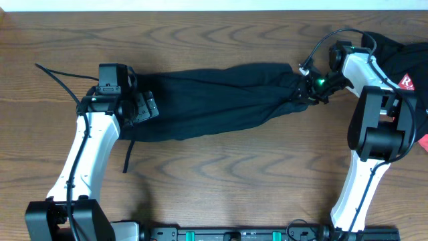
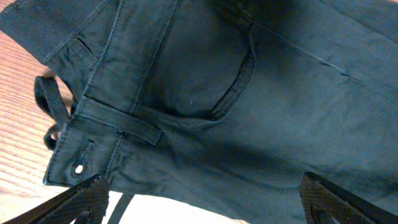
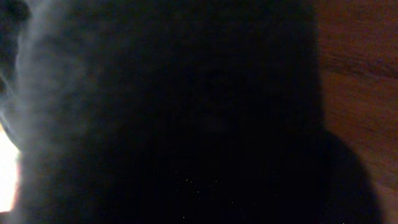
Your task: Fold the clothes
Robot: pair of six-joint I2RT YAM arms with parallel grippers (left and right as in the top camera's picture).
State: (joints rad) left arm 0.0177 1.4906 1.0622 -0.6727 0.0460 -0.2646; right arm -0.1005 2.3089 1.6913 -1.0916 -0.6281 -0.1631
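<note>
Black trousers lie stretched left to right across the wooden table, with one arm at each end.
The left gripper hovers over the waistband end. Its fingers are spread wide above the cloth and hold nothing, and its wrist view shows the waistband button and a pocket opening. The right gripper sits at the bunched right end. Dark fabric fills its wrist view, so I cannot tell how its fingers stand. A black cord trails toward the near edge. A black-and-red garment lies far right.
</note>
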